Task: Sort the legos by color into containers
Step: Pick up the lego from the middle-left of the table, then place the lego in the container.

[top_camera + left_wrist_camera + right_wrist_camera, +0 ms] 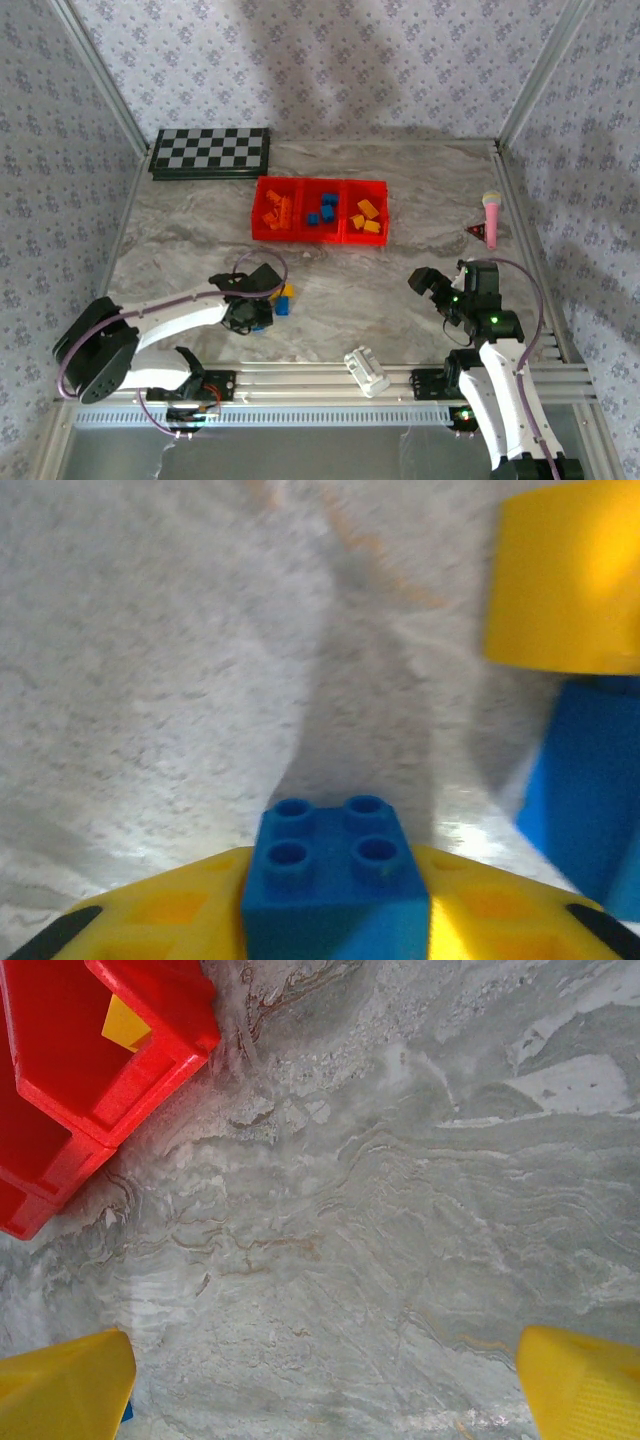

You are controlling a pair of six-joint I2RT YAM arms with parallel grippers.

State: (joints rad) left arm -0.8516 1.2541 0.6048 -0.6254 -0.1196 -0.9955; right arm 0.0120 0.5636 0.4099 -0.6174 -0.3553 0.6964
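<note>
My left gripper (335, 915) is closing on a blue lego (335, 865), studs up, its yellow fingers (170, 910) at both sides just above the marble table. A yellow lego (570, 580) and another blue lego (590, 780) lie close ahead on the right. From above, the left gripper (256, 305) sits beside those two legos (285, 299). The red containers (320, 238) stand in a row behind, with orange, blue and yellow legos sorted left to right. My right gripper (432, 285) stands open over bare table, its fingers (65, 1390) wide apart, the containers' corner (150, 1050) to its upper left.
A checkerboard (210, 152) lies at the back left. A pink microphone toy (492, 215) and a small red piece (476, 232) lie at the right edge. A white ribbed cylinder (366, 370) rests on the aluminium rail at the near edge.
</note>
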